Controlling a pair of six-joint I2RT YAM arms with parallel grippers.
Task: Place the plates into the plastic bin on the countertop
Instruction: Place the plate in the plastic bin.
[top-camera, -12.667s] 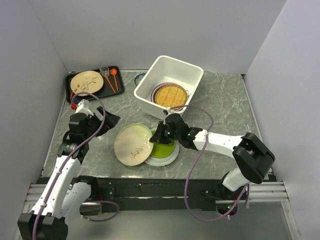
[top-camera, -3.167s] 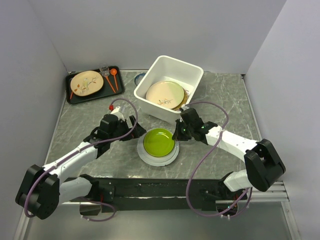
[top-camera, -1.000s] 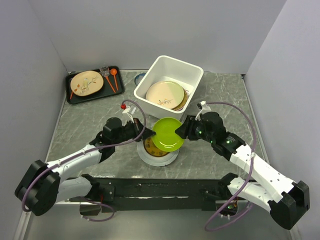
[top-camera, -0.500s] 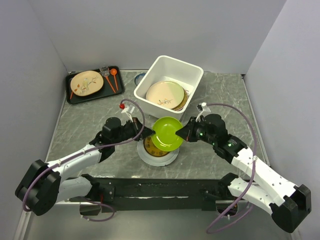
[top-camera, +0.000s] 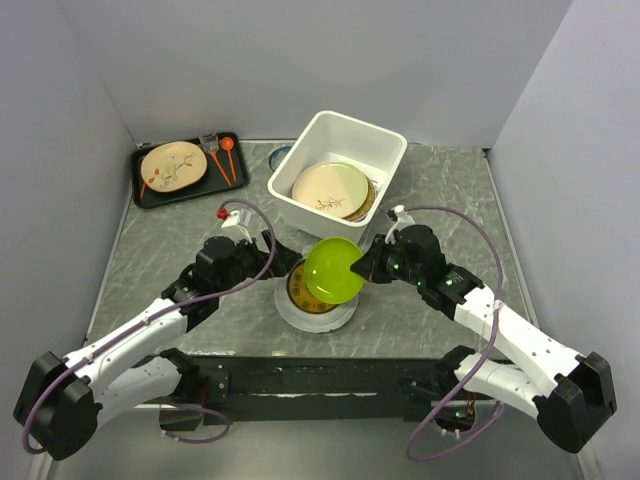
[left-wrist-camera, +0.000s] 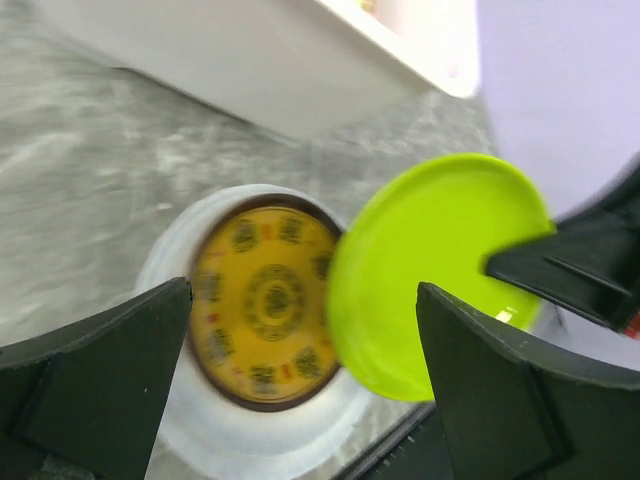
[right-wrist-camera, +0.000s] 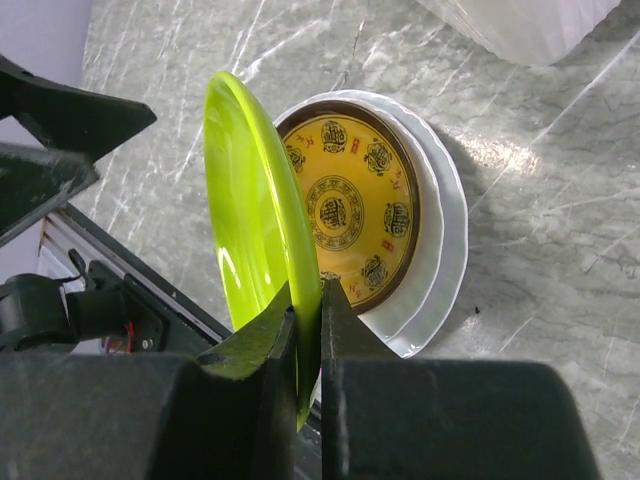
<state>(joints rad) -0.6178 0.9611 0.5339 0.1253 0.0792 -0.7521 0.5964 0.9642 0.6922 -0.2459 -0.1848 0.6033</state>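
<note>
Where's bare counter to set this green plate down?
Bare countertop lies right of the plastic bin, up to the right wall; a smaller strip in front of the black tray. Crowded in front of the bin: lime green plate, left gripper, right gripper, plate stack.

No legible text anywhere — the medallions on the yellow patterned plate (right-wrist-camera: 350, 215) are too small to read.

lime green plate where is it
Top view, centre: the round lime green plate is held tilted by the right end effector, over the yellow patterned plate.
</note>
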